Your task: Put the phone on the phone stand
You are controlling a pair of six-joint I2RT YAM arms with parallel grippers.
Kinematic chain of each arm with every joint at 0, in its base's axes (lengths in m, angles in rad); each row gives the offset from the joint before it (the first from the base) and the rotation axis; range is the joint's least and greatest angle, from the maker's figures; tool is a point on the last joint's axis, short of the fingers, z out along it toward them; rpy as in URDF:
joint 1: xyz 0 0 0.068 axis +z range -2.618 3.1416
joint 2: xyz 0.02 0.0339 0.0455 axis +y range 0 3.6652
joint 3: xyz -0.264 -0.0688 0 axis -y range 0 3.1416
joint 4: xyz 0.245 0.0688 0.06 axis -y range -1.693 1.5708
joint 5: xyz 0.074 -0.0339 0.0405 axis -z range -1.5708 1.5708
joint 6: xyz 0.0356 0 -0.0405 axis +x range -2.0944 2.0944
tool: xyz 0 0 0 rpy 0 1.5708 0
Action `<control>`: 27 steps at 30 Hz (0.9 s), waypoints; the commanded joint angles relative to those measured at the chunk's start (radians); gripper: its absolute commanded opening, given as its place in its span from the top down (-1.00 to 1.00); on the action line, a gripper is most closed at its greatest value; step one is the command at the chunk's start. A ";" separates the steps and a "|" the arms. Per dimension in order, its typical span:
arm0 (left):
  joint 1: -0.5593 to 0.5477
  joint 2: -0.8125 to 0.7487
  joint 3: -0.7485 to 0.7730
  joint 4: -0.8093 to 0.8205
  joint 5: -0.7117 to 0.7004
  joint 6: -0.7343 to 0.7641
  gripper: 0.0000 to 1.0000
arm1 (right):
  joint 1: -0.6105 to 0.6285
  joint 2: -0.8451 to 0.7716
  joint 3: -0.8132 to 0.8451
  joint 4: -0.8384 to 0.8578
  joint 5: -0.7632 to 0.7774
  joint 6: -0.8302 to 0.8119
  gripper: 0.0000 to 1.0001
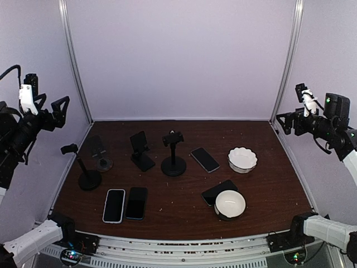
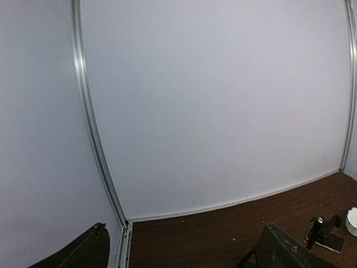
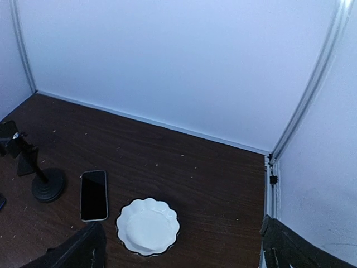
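While left gripper (image 1: pixel 56 111) and right gripper (image 1: pixel 283 123) hang raised with fingers spread apart, black phone (image 1: pixel 204 159) lies flat, screen up, just right of pole phone stand (image 1: pixel 173 154), well apart from both grippers

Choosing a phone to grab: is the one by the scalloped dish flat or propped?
Flat. The phone lies screen up on the table, beside the dish but apart from it, leaning on nothing.

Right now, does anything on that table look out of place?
One dark phone lies askew, its near end hidden by the white bowl; whether the bowl rests on it, I cannot tell. The table is dotted with pale specks. Nothing looks broken.
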 commanded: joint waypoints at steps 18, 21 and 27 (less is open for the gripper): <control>-0.632 0.548 0.198 -0.477 0.086 -0.034 -0.56 | 0.774 0.371 0.020 -0.247 0.022 -0.526 -0.73; -0.698 0.581 0.132 -0.422 0.078 -0.094 -0.54 | 0.833 0.466 0.044 -0.214 0.064 -0.493 -0.69; -0.742 0.537 -0.049 -0.209 0.103 -0.256 -0.53 | 0.842 0.658 0.191 -0.206 0.114 -0.384 -0.52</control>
